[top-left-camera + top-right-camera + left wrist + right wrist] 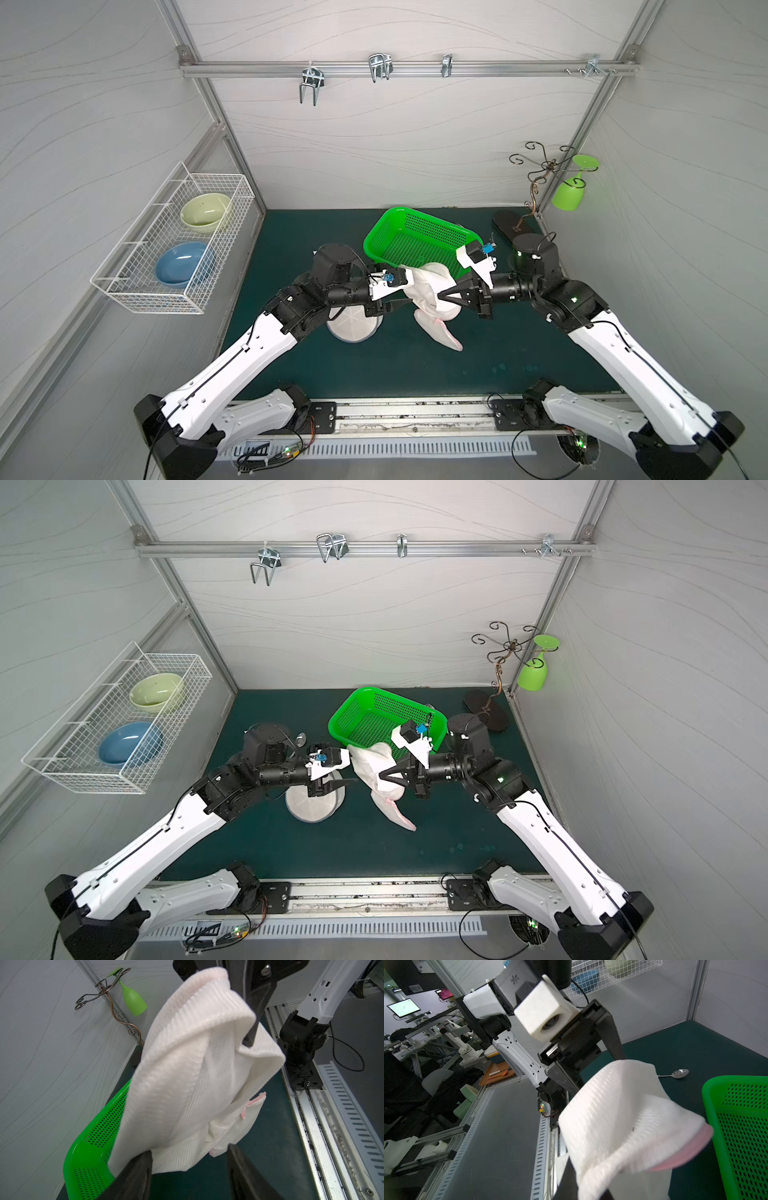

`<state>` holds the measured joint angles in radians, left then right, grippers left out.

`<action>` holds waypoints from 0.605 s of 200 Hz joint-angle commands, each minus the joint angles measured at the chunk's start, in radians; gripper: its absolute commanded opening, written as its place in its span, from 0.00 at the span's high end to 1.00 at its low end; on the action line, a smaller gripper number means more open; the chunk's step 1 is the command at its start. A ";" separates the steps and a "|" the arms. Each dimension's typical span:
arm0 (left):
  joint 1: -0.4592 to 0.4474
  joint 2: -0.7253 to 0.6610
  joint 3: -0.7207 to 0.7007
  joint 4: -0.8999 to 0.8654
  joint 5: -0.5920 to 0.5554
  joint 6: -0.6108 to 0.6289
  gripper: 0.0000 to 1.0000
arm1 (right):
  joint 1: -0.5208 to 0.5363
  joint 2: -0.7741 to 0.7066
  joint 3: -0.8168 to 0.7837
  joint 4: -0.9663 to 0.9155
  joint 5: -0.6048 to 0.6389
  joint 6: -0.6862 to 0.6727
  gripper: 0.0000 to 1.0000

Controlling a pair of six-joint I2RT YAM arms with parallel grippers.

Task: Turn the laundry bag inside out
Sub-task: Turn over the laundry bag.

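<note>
So the floor of this cell is a dark green mat [374, 374], boxed in by grey walls [395, 145] with wavy lines. An aluminium rail [498, 68] carrying a few metal hooks [379, 66] runs along the back at 12 o'clock. Over at 9 o'clock a white wire basket [145, 307] hangs on the side wall with a pale green bowl [205, 212] and a blue bowl [183, 264] inside. At 2 o'clock there's a curly metal stand [544, 166] with a green glass [567, 195] hanging upside down. The white mesh laundry bag [432, 291] is up off the mat near the middle, pinched in the right gripper [440, 296], with its pink-trimmed end drooping toward 5 o'clock. The left gripper [189, 1163] sits just at its 9 o'clock side with the claw spread, not pinching anything. A green basket [386, 224] sits right behind the bag at 12 o'clock, a round mesh disc [353, 328] lies at its 8 o'clock, and a spoon [300, 739] sits at 10.
</note>
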<state>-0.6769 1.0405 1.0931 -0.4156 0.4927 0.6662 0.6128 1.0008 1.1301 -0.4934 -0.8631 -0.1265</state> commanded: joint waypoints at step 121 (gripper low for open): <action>-0.015 0.069 0.082 -0.052 0.255 -0.007 0.43 | 0.054 0.036 0.065 -0.102 0.062 -0.117 1.00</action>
<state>-0.6891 1.0916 1.1160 -0.4305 0.5991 0.6590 0.6571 1.0321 1.1610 -0.5804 -0.8394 -0.2092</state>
